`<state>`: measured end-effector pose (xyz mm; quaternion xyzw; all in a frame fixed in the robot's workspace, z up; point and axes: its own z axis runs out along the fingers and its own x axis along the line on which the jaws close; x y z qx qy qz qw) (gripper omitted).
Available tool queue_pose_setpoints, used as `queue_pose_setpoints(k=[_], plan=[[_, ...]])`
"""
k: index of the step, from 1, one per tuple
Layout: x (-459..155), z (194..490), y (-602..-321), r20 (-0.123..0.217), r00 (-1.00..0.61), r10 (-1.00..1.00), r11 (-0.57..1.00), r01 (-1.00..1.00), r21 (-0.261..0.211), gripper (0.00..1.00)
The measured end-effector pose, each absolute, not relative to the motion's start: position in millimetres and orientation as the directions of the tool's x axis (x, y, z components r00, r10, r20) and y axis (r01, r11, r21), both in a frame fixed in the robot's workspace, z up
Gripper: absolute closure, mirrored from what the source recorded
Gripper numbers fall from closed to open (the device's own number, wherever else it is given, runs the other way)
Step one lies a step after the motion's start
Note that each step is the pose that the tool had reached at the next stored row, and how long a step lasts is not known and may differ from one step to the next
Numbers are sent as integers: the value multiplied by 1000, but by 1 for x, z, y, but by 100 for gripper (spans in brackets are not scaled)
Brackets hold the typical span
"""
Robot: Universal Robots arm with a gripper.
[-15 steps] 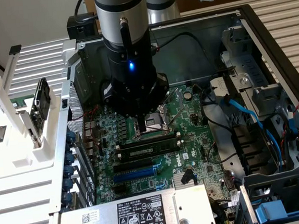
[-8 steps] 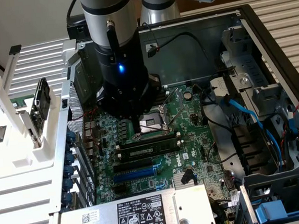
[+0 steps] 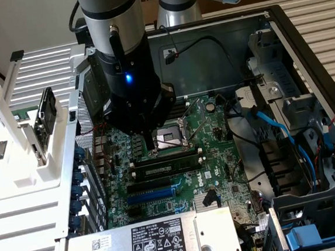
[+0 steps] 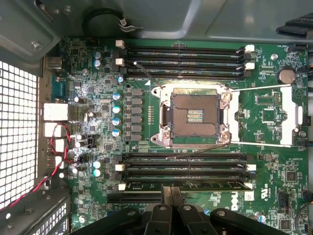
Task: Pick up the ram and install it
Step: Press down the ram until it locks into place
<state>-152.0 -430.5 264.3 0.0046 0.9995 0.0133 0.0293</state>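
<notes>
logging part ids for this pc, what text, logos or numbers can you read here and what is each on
"DELL": white logo on the motherboard, beside the blue slot.
"DELL": small logo on the power supply label; its other print and symbols are too small to read.
Label on the ram: too blurred to read.
Motherboard silkscreen near the CPU socket: unreadable.

The end effector (image 4: 170,203) hides part of the ram (image 4: 205,185).

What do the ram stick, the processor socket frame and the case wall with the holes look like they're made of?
The ram: dark green circuit board, matte, with black chips and a pale label. The processor socket frame: bare metal by its silvery shine, likely steel. The perforated case wall: thin sheet metal, probably, with light passing through its punched square holes.
</notes>
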Motion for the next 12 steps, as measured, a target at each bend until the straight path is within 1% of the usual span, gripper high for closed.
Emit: queue_pose_setpoints(k=[12], plan=[[-156, 264, -430, -60, -998, 10, 1000, 8, 27, 90]])
